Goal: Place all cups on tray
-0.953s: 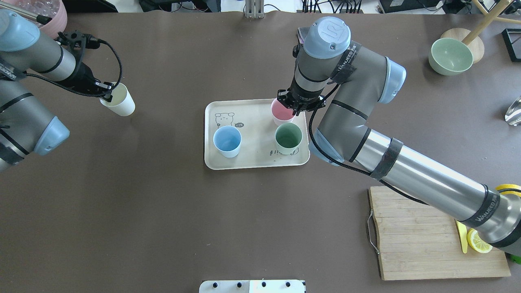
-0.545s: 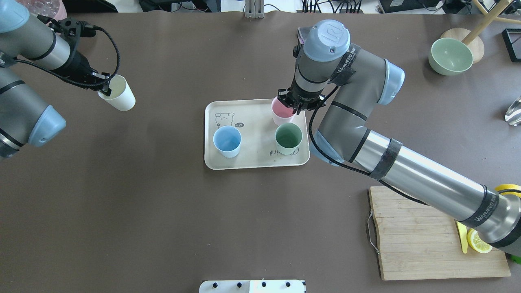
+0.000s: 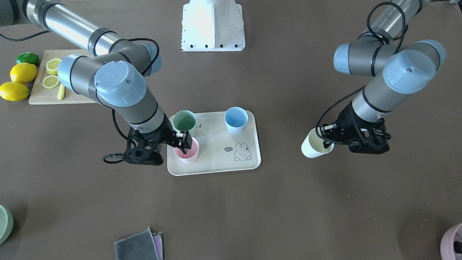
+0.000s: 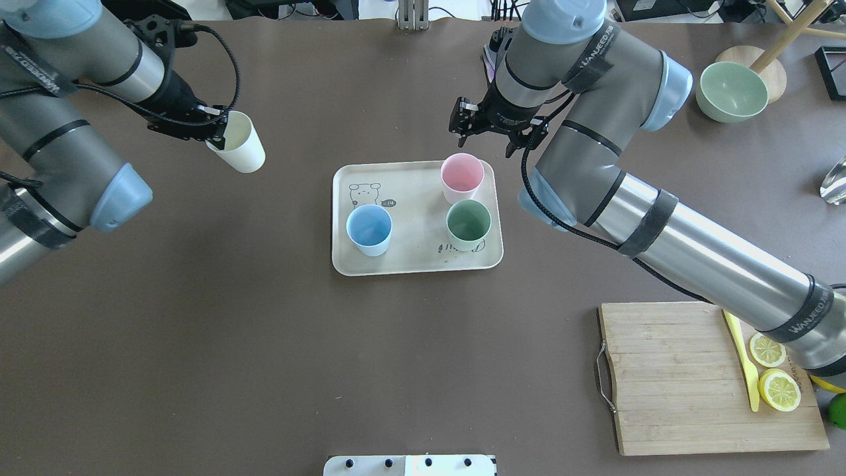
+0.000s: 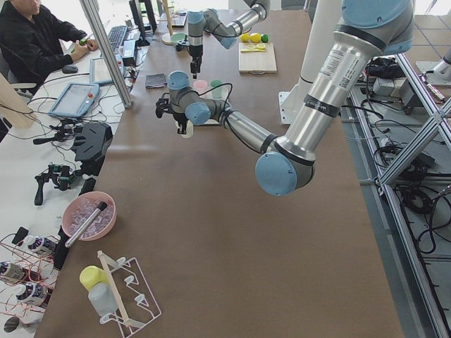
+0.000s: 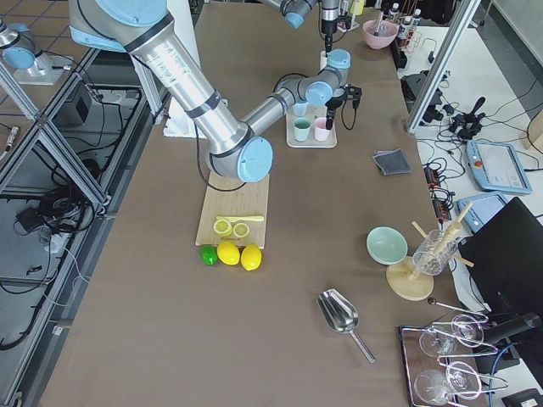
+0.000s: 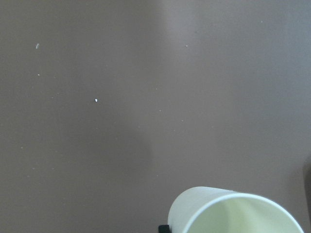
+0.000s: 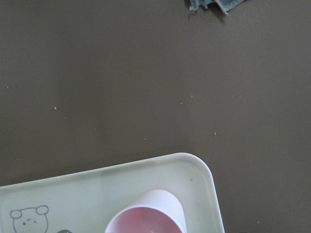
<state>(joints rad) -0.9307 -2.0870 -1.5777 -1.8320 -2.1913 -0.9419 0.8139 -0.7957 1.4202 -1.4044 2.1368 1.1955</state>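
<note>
Overhead exterior view carries the news: the right gripper (image 4: 486, 139), which was pinching the rim of the pink cup (image 4: 462, 176) half a second ago, has let go and drawn back beyond the tray (image 4: 410, 261); its fingers stand spread with nothing between them; the pink cup stands upright on its own in the tray's far right corner, the green cup (image 4: 468, 223) just beside it and the blue cup (image 4: 369, 229) toward the left side. Three cups are therefore placed; only the white cup (image 4: 239, 151) is left; the left gripper (image 4: 216, 133) is clamped on its rim, carrying it tilted above the table, nearer the tray than before yet well apart from it. Front-facing view sets the right gripper close against the pink cup, so its clearance is hard to judge there; the left wrist view cuts the white cup off at the bottom edge, fingers unseen; both side views are too small to help.
</note>
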